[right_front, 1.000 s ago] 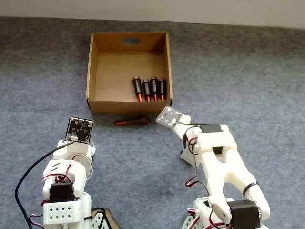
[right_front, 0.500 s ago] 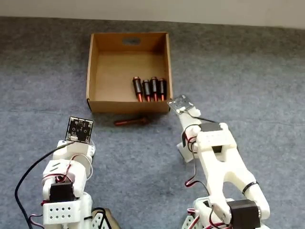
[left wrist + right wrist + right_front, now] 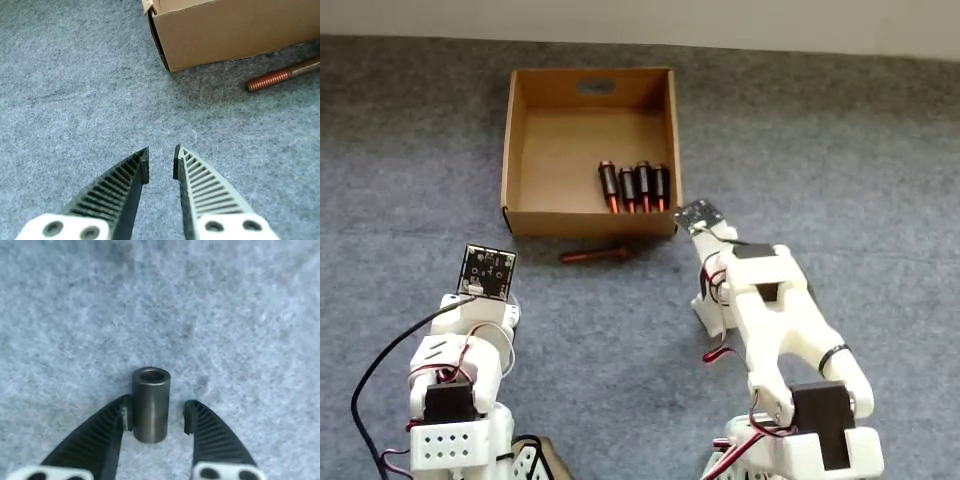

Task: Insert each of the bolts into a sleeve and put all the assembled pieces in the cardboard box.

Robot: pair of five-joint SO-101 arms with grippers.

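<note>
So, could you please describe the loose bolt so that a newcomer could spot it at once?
Find the cardboard box on the grey carpet. Just outside its near wall, a reddish-brown bolt lies on the carpet. Unlike the four assembled pieces inside the box, it lies alone, crosswise to them, its thread uncovered.

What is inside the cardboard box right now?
Four assembled pieces lie side by side on the floor of the cardboard box, close to its right wall. The rest of the visible floor is bare. The front wall hides a strip of floor behind it.
</note>
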